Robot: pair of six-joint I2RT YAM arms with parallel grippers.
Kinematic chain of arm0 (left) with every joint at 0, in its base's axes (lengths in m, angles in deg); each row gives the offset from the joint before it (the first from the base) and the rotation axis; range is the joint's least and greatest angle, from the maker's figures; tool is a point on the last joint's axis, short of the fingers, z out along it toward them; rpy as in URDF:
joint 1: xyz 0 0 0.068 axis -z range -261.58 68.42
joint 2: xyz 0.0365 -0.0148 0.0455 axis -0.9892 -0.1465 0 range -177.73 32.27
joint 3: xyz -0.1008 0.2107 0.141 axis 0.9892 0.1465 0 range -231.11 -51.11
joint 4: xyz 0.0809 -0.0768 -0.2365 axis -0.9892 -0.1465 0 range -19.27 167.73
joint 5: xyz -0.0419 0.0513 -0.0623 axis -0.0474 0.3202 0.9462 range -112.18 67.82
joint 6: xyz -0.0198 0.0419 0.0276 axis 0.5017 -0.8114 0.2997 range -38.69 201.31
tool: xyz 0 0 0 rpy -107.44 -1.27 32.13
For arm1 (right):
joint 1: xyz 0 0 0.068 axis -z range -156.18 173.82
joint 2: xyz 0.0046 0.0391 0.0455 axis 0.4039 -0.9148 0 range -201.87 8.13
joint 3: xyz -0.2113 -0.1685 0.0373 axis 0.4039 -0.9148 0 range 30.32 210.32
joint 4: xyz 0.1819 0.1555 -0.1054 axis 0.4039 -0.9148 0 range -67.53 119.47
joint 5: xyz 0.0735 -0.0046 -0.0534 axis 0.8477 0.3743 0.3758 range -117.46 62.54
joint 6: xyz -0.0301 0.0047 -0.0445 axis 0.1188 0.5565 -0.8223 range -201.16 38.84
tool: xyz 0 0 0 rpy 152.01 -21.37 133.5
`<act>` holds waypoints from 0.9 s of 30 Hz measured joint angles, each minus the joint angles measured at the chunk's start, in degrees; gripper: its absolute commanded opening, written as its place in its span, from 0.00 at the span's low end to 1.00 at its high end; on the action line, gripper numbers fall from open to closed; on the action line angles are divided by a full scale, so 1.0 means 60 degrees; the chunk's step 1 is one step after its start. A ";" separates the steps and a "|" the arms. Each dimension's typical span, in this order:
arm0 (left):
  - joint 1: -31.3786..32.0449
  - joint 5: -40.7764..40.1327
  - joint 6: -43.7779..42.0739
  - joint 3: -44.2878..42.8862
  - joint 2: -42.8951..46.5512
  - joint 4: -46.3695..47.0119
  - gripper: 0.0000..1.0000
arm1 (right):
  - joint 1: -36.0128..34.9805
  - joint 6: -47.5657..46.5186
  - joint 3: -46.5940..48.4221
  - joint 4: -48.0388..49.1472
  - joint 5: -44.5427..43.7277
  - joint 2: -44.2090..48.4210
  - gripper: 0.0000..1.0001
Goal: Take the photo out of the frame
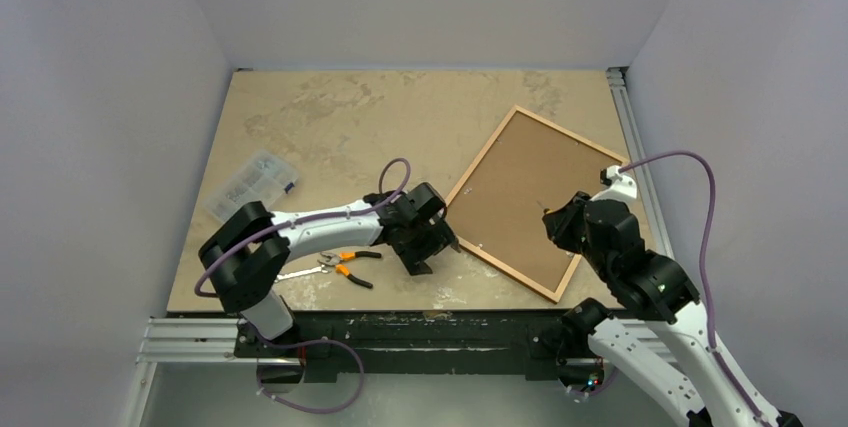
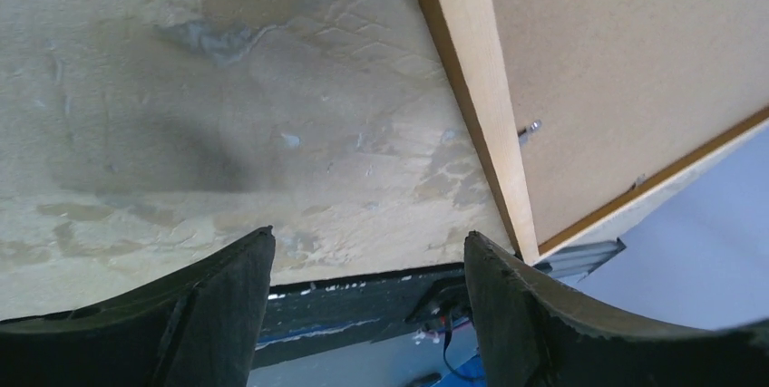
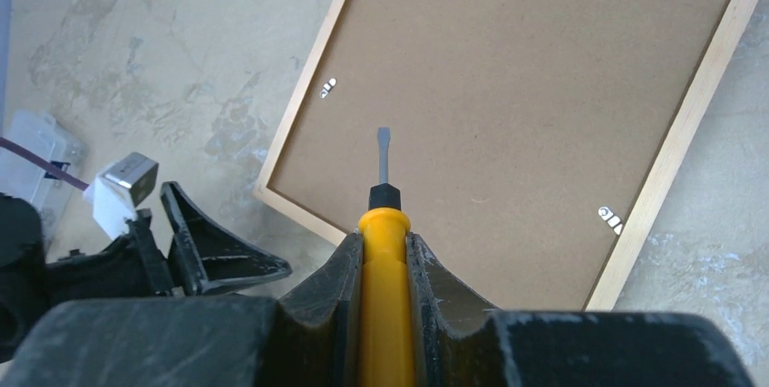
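Beside the open, empty left gripper (image 2: 367,240), the frame (image 2: 472,88) is judged stiff and light, best worked at its clips (image 3: 327,88); a screwdriver (image 3: 384,222) is clamped in the right gripper (image 3: 384,246).

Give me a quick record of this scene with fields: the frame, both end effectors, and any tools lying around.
frame: face down on the table, set diagonally
board back: facing up; print side hidden
clips: three metal tabs seen along the board's edges
right end effector: shut on a yellow-handled flat screwdriver, tip over the board back
left end effector: open, empty, beside the frame's left corner
loose tools: orange-handled pliers near the left arm
other: clear plastic box on the table's left
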 measured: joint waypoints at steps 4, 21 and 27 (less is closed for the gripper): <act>0.0200 -0.0251 0.0925 -0.0397 -0.0874 -0.0040 0.66 | 0.0000 0.0004 0.0000 -0.0080 0.0000 0.0044 0.00; 0.0277 -0.1111 0.2371 -0.1920 -0.2342 -0.0153 0.53 | 0.0000 0.0040 -0.0084 -0.0244 0.0004 0.0208 0.00; 0.0324 -0.1351 0.2433 -0.2310 -0.2677 -0.0273 0.44 | 0.0000 0.0073 -0.0084 -0.0288 0.0007 0.0200 0.00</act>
